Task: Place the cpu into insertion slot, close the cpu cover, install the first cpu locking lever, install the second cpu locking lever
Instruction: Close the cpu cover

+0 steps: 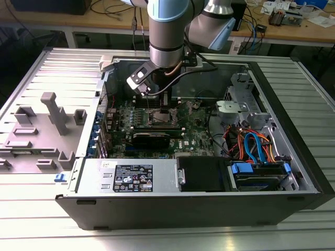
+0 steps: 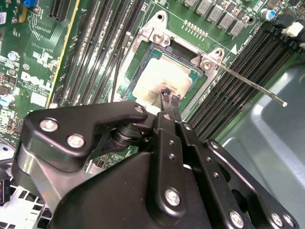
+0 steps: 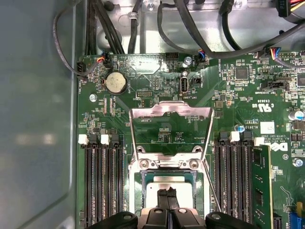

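Closest in, black gripper [image 2: 169, 98] with jaws together or all but together, nothing seen clamped between them, tips at or just above the near edge of the cpu [image 2: 159, 78]; contact impossible to confirm. Silver-topped cpu lying flat inside the insertion slot [image 3: 135, 188], apparently seated, green border showing along its visible sides. Likely hazard here: a downward or sideways push from the narrow tips on an uncovered chip, enough to skew it in the slot, scratch its top or strain the contacts beneath. Just beyond, cpu cover [image 3: 171, 110] swung open off the slot on its hinged edge, board visible through its window; unclosed, so nothing retaining the chip, and liable to drop or catch on the fingers if nudged. Beside the slot, thin locking lever [image 2: 248, 85] sticking out free across the memory slots [image 2: 228, 114]; risk of snagging, bending or springing it against the gripper. Farther out, in the exterior view, arm [image 1: 166, 31] reaching down into the open computer case [image 1: 183, 209], cables [image 1: 251, 144] and case walls near enough for a bump.
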Robot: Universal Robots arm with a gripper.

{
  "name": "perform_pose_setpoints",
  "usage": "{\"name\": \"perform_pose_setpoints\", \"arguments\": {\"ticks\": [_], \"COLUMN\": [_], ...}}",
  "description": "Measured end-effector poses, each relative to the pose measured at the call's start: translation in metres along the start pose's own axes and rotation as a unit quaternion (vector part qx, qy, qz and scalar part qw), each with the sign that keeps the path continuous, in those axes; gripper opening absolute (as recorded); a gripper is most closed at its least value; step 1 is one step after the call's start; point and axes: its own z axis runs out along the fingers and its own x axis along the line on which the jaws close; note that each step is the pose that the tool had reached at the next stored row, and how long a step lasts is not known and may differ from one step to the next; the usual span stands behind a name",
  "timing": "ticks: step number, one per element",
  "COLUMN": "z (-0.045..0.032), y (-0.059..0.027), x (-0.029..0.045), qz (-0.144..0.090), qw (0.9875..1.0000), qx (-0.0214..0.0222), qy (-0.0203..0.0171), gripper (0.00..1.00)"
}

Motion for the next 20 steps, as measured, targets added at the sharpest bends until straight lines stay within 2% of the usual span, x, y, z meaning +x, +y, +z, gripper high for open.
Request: {"name": "perform_pose_setpoints", "arguments": {"ticks": [20], "z": [-0.0004], "y": [0.0054], "x": [0.0], "qz": [0.0], "qw": [1.0], "qx": [0.0001], "qy": [-0.0002], "gripper": [0.11]}}
